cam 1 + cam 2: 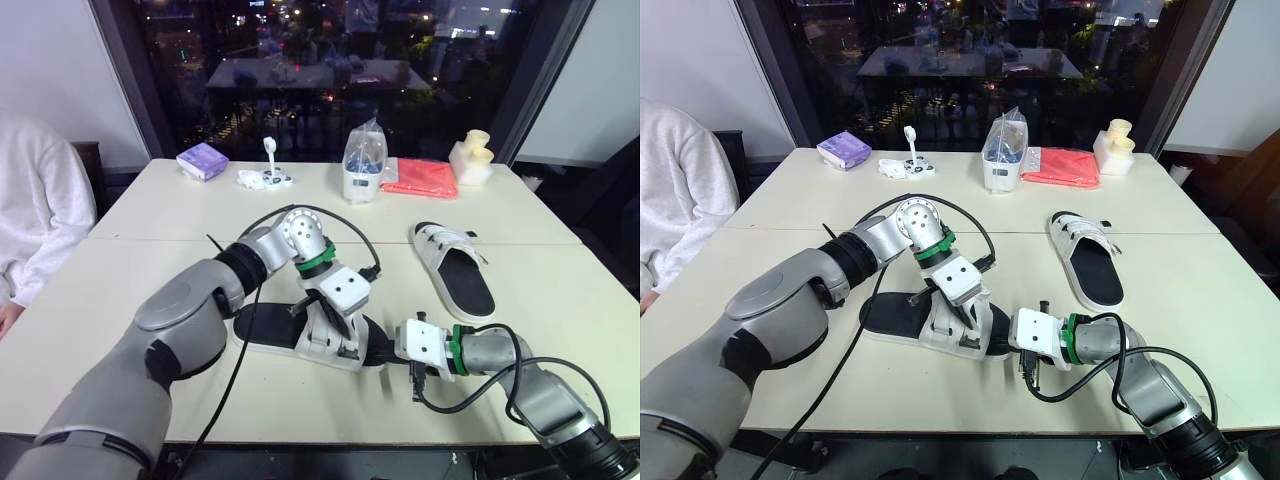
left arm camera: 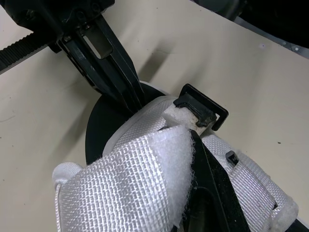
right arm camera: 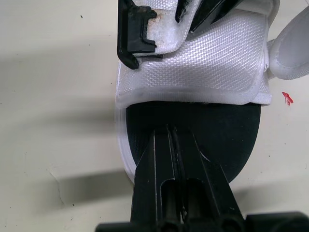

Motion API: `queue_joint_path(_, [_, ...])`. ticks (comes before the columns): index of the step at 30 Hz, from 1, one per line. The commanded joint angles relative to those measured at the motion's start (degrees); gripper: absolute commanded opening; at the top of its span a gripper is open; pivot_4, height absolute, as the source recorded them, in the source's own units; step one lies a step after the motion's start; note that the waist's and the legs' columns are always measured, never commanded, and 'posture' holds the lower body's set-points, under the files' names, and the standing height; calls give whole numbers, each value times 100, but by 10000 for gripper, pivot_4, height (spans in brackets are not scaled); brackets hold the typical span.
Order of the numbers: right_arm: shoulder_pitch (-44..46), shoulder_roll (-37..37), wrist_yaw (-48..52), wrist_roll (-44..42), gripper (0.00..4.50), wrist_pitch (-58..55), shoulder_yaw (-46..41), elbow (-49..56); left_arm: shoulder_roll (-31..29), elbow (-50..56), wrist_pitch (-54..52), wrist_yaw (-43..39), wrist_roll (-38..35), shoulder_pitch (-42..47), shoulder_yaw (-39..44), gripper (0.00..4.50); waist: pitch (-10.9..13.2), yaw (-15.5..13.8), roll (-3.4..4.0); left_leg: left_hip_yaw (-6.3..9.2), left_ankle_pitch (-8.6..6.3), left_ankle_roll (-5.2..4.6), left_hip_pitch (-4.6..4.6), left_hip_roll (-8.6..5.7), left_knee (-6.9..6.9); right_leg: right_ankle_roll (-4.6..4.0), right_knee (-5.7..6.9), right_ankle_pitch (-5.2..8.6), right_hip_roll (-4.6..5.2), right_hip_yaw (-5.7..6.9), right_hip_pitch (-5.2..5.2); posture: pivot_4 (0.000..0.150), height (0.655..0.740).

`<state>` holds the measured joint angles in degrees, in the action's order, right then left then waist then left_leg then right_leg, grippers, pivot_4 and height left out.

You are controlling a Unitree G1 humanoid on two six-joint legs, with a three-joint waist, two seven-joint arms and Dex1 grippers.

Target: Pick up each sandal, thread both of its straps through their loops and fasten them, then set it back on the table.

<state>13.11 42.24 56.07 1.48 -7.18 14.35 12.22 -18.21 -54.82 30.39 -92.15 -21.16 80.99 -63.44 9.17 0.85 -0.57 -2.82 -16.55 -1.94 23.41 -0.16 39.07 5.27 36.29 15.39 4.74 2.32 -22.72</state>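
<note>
Left fingers (image 2: pixel 212 191) pinch the sandal (image 3: pixel 203 63) by its strap (image 2: pixel 125 188) | right fingers (image 3: pixel 161 159) closed together, tips on footbed (image 3: pixel 227 130)

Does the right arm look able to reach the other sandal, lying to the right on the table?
Probably yes: the other sandal lies on the table close to the right gripper, with nothing standing between them.

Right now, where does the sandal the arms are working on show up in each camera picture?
Left eye view: sandal, near half of the table, centre.
Right eye view: sandal, same place.
Left wrist view: sandal close up, white strap beside its black buckle.
Right wrist view: sandal, strap beyond the black insole.
Shared landmark: right tool, shut, on the insole at the strap end.
</note>
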Motion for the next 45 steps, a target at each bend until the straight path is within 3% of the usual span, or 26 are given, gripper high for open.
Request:
queue_joint_path(1, [-99,-6,30,171,0,-131,210,-169,-136,69,-279,-35,-23,-76,30,767,0,1,0,0,0,0,0,0,0,0,0,0,0,0,0,1500,7400])
queue_joint_path(4, [-85,-18,25,179,0,-123,221,-191,-221,295,-713,-35,-367,-139,61,8574,0,5,0,0,0,0,0,0,1,0,2,0,-1,0,0,1500,7400])
queue_joint_path(9, [-123,-30,-7,179,0,-144,221,-147,-337,600,-1785,-35,-896,-325,500,32151,0,-12,0,0,0,0,1,1,3,1,4,-1,-2,-1,-1,1500,7400])
queue_joint_path(16, [-208,-74,-78,185,0,-165,244,-99,-554,1200,-3703,-35,-1165,-901,2051,32151,0,-3,0,0,0,-1,2,1,7,4,6,-1,-6,0,0,1500,7400])
queue_joint_path(25, [-167,-121,-81,205,0,-148,272,-154,-1039,3630,-5973,1058,-1016,-2390,3360,32151,0,-7,1,0,1,1,-2,3,7,5,14,-1,-4,-5,2,1500,7400])
queue_joint_path(33, [-133,-145,-76,214,0,-127,296,-190,-687,4363,-6782,2203,-849,-2939,4085,32151,-1,-5,2,1,2,2,-11,2,9,4,18,-1,-1,-6,10,1500,7400])
queue_joint_path(45, [-163,-113,-66,212,0,-142,282,-158,-611,4696,-7124,2282,-643,-3181,4178,32151,-2,-7,2,-1,4,6,-12,2,8,3,20,-1,0,-7,9,1500,7400])
